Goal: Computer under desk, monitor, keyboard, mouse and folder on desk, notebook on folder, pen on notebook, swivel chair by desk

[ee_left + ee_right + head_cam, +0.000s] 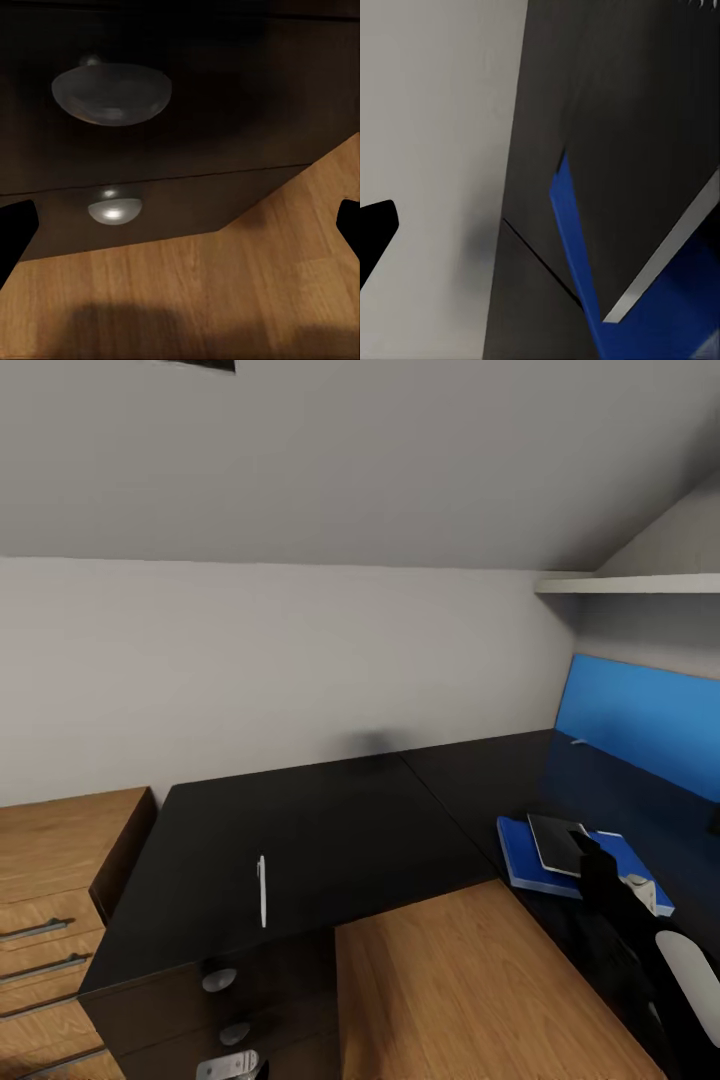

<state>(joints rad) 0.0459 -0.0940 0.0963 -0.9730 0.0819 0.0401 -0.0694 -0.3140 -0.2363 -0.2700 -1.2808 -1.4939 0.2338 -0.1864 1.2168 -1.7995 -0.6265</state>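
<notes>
- One bench (330,830), black and L-shaped, serves as the landmark: no monitor, keyboard or mouse shows on the part in view
- One blue folder (525,855) lies flat on the bench's right wing, placed as the base of the stack
- One grey notebook (555,842) rests on that folder, the right end effector (600,865) at its near edge; grip cannot be told
- One white pen (262,890) lies alone on the bench's left wing, well apart from the stack, likely awaiting pickup
- Two round knobs (111,93) front the bench's drawers, before the left end effector (180,225), fingers spread wide, empty
</notes>
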